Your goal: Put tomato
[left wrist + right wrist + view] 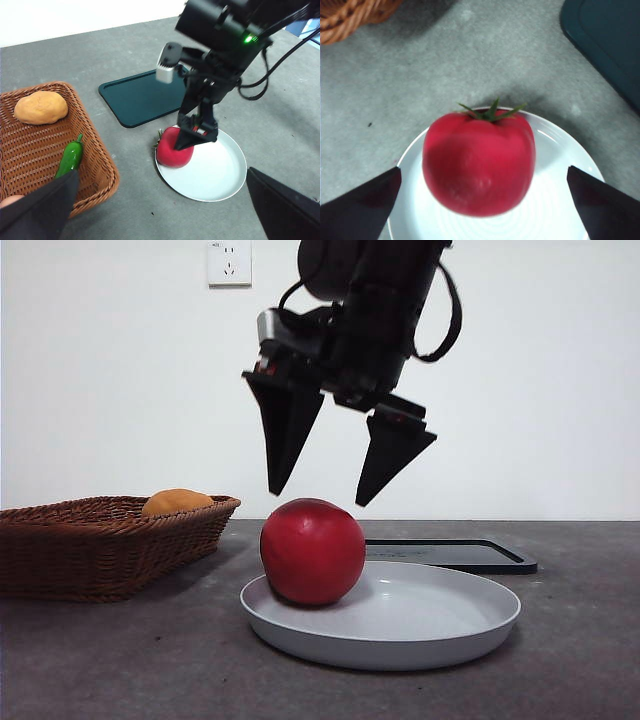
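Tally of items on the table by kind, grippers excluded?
Tomato: 1
Orange-yellow fruit: 1
Green pepper: 1
White plate: 1
Wicker basket: 1
Dark tray: 1
Pinkish-brown item: 1
Total: 7

We are looking at a plain white wall (pixel 110 390) running behind the table, with a white wall socket (pixel 229 261) sitting high on it near the top edge of the front view. We are seeing a dark grey, slightly speckled tabletop (pixel 120 660) stretching across the whole foreground and meeting the wall in a straight line. Light is falling evenly and softly, and we are noticing only faint, blurred shadows lying on the grey surface.
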